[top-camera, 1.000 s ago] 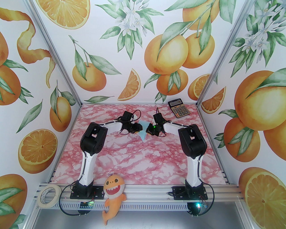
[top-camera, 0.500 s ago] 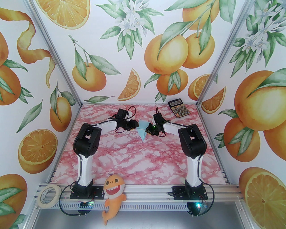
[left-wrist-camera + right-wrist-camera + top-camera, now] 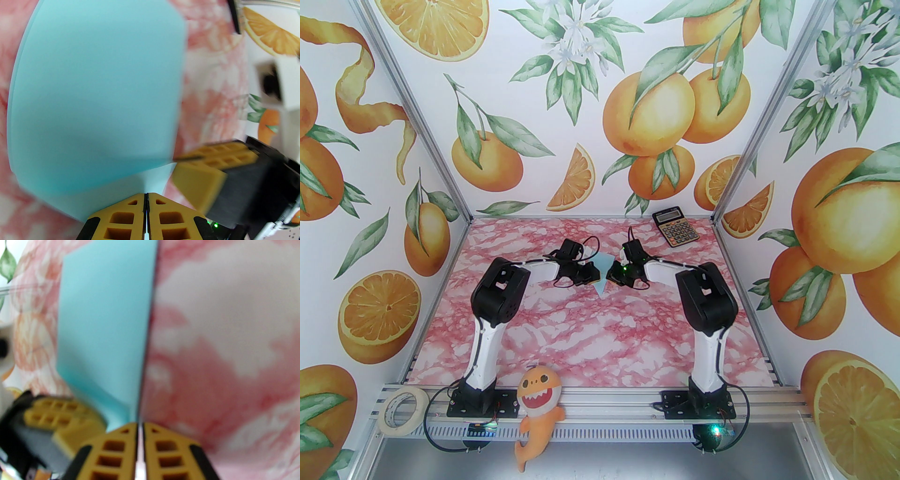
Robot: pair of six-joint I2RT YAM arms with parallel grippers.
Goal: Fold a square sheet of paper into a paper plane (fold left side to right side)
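Observation:
The sheet of paper [image 3: 602, 285] is pale light-blue and folded to a narrow shape with its point toward the near edge, held just above the pink marbled table [image 3: 581, 337]. My left gripper [image 3: 596, 280] meets it from the left, my right gripper [image 3: 609, 276] from the right. In the left wrist view the paper [image 3: 93, 93] runs down into the closed yellow fingers [image 3: 121, 218], and the right gripper's fingers [image 3: 199, 185] pinch its right edge. The right wrist view shows the paper's edge [image 3: 105, 322] entering my closed fingers [image 3: 168, 451], with the left gripper's fingers [image 3: 54, 412] at lower left.
A black-and-gold calculator [image 3: 675, 227] lies at the back right of the table. On the front rail sit a roll of tape [image 3: 402, 411] and an orange plush shark [image 3: 539, 412]. Printed walls enclose the table on three sides.
The left arm drew back to the left, uncovering more of the paper, then came back in and its gripper shut on the paper's left side. The right gripper stayed in place.

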